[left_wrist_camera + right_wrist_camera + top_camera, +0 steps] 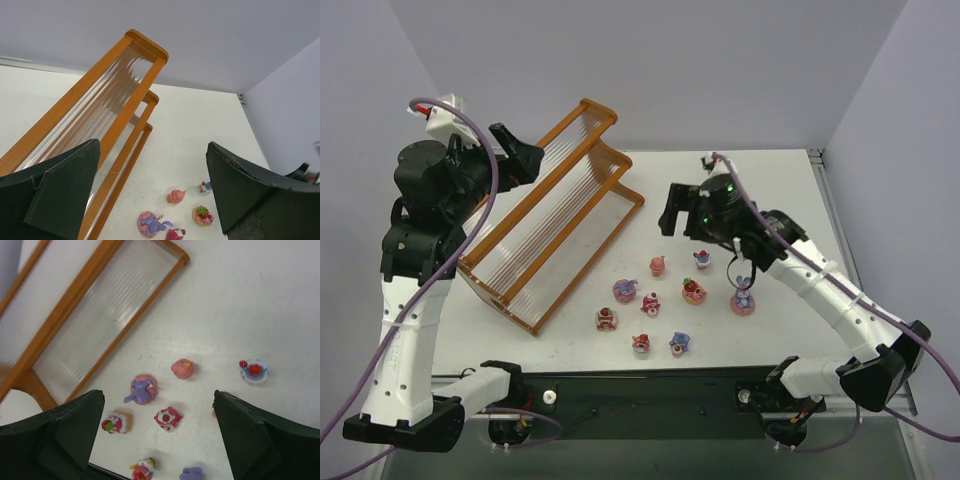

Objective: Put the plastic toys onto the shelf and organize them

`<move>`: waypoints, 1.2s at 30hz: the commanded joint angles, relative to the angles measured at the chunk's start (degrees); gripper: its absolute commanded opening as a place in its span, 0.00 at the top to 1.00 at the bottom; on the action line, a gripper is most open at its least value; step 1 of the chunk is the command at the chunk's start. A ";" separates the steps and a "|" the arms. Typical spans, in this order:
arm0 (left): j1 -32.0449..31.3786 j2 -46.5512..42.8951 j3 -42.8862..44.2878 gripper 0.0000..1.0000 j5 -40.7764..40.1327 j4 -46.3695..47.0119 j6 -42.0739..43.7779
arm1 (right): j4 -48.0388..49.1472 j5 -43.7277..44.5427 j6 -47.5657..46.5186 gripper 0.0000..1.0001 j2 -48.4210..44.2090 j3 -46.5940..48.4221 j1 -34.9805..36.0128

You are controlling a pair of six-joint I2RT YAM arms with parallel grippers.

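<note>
The shelf (552, 218), an orange-brown stepped rack with clear ribbed tiers, lies diagonally at the left of the table and holds nothing. Several small plastic toys are scattered on the white table to its right, among them a pink cupcake (658, 266), a purple bunny on a pink donut (625, 291) and a strawberry tart (694, 292). My left gripper (525, 155) hangs open near the middle of the shelf's (120, 100) left long side. My right gripper (677, 212) is open, high over the toys, with the bunny donut (142, 389) and a red-and-white toy (167, 417) below its gap.
The table's (770, 180) right edge runs along the wall at the right. A black strip (650, 385) lies at the near edge between the arm bases. One toy (742, 302) sits just under the right arm's forearm.
</note>
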 commanded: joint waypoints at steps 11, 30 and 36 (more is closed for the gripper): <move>-8.67 -4.18 -2.14 0.03 -2.64 0.95 -3.07 | 2.34 26.32 23.25 0.07 8.72 -8.32 24.77; -9.82 -7.78 -5.04 0.03 -6.95 -0.11 -1.40 | 6.74 19.29 31.97 0.26 21.74 -8.05 23.63; -10.70 -7.78 -5.30 0.03 -7.74 -0.64 -0.78 | 6.39 19.12 32.23 0.29 24.64 -6.12 22.14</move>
